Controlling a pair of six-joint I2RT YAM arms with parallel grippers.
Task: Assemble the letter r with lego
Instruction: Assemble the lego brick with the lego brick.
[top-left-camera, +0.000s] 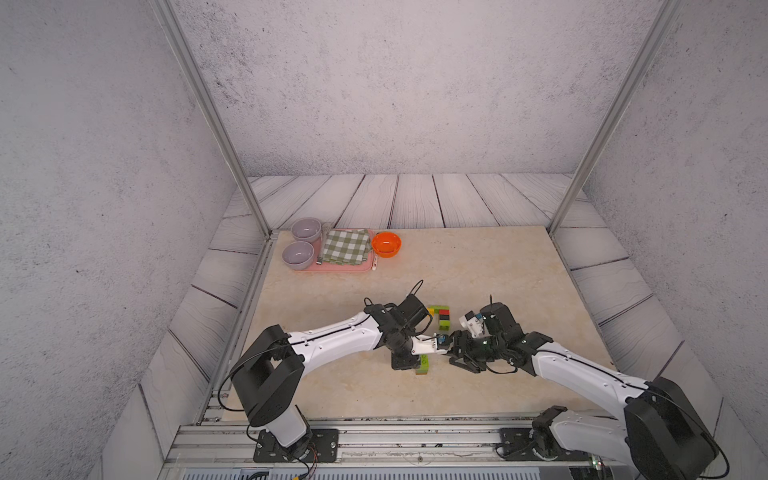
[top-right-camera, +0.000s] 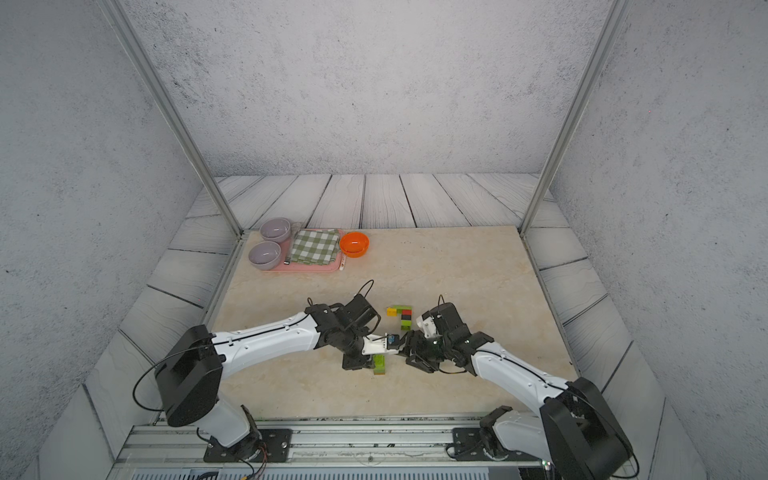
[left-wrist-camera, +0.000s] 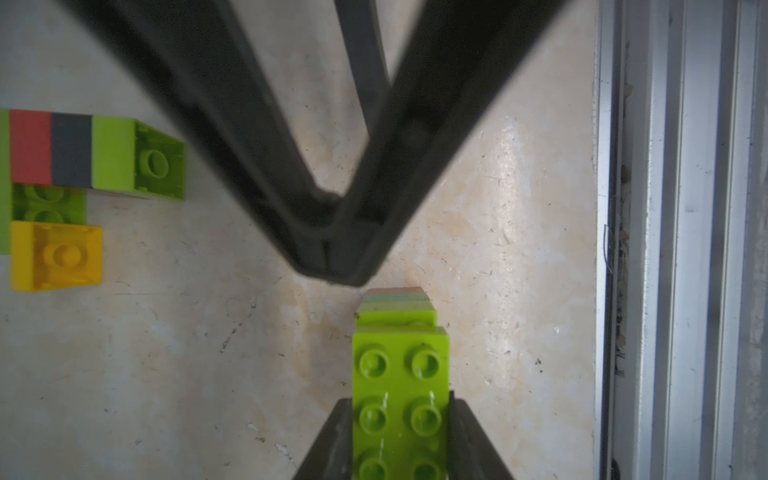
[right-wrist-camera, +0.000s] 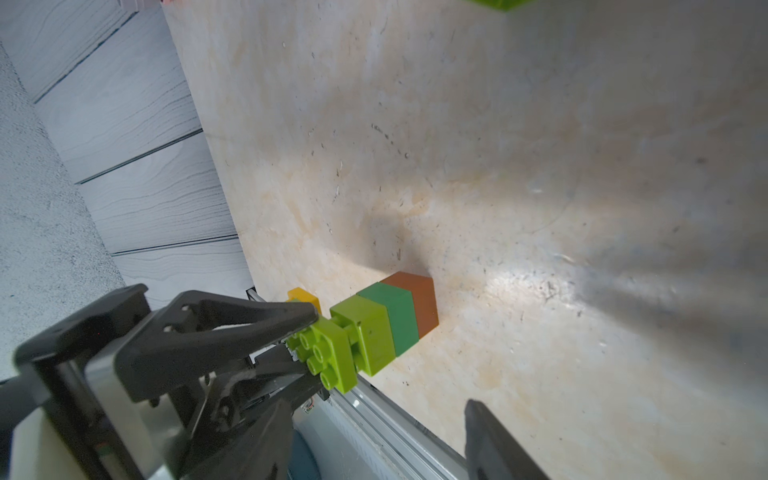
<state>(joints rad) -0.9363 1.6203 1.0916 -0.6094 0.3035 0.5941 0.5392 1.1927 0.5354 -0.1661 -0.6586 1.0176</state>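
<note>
My left gripper (top-left-camera: 411, 363) (left-wrist-camera: 401, 419) is shut on a long lime green lego brick (left-wrist-camera: 401, 374) (right-wrist-camera: 328, 353), one finger on each long side. That brick tops a small stack of lime (right-wrist-camera: 370, 332), dark green (right-wrist-camera: 399, 320) and brown-orange (right-wrist-camera: 419, 299) bricks (top-left-camera: 423, 368) standing on the table. My right gripper (top-left-camera: 453, 351) (top-right-camera: 409, 349) (right-wrist-camera: 374, 449) hangs open just right of the stack, holding nothing. Behind both grippers, a flat row of lime, red, black and yellow lego (top-left-camera: 440, 316) (top-right-camera: 402, 316) (left-wrist-camera: 83, 153) lies on the table.
At the back left a pink tray (top-left-camera: 332, 268) carries two grey bowls (top-left-camera: 305, 230) and a checked cloth (top-left-camera: 347, 247). An orange bowl (top-left-camera: 386, 244) stands beside it. A metal rail (top-left-camera: 374, 428) runs along the table's front edge, close to the stack.
</note>
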